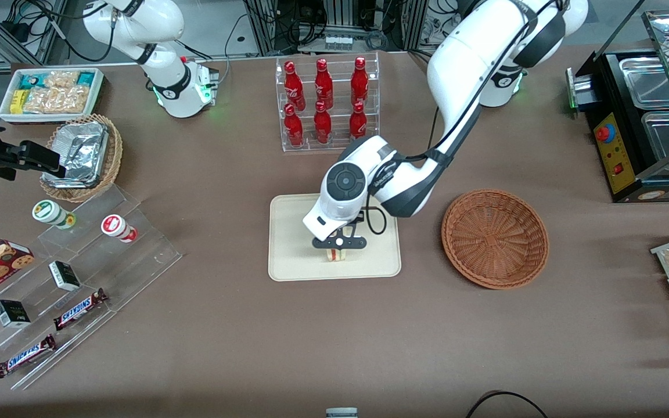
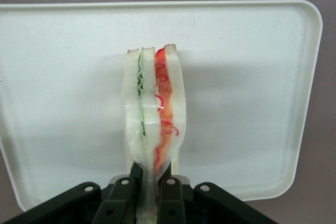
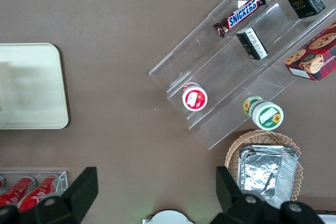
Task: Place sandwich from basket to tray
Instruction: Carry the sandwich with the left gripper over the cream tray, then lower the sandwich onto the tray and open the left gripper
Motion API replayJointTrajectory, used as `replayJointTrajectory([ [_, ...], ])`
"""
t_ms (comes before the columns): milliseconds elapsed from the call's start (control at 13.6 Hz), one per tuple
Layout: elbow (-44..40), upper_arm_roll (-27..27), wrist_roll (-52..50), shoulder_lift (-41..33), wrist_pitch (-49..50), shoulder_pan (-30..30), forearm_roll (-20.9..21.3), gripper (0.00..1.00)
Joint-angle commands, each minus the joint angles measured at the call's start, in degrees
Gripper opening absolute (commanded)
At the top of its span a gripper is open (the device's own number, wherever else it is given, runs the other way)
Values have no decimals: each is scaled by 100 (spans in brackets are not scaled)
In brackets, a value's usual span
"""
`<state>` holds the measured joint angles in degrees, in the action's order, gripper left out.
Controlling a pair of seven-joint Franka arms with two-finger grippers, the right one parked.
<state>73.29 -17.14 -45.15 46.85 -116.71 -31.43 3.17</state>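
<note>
My left gripper [image 1: 338, 248] hangs over the cream tray [image 1: 294, 255], near the tray's edge closest to the front camera. Its fingers [image 2: 169, 178] are shut on the clear wrap of the sandwich [image 2: 156, 103], a pale wedge with green and red-orange layers that stands on edge over the tray [image 2: 247, 87]. In the front view only a small part of the sandwich [image 1: 338, 255] shows below the gripper. The reddish-brown basket [image 1: 495, 237] sits beside the tray, toward the working arm's end of the table, with nothing in it.
A clear rack of red bottles [image 1: 326, 101] stands farther from the front camera than the tray. A stepped acrylic shelf [image 1: 67, 273] with snacks and a light wicker basket with foil containers [image 1: 82, 157] lie toward the parked arm's end. A black food warmer [image 1: 642, 122] stands near the basket.
</note>
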Motion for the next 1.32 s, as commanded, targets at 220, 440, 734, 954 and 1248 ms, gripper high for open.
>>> replayJointTrajectory([
  [220, -263, 35, -389, 307, -53, -83, -10, 0],
  [440, -236, 35, -380, 325, -123, -83, -10, 0],
  [734, -245, 35, -336, 281, -124, -83, -168, 100],
  [954, -289, 18, -214, 10, 60, 31, -177, 100],
  [1248, -474, 44, -55, -474, 666, 110, -177, 100],
])
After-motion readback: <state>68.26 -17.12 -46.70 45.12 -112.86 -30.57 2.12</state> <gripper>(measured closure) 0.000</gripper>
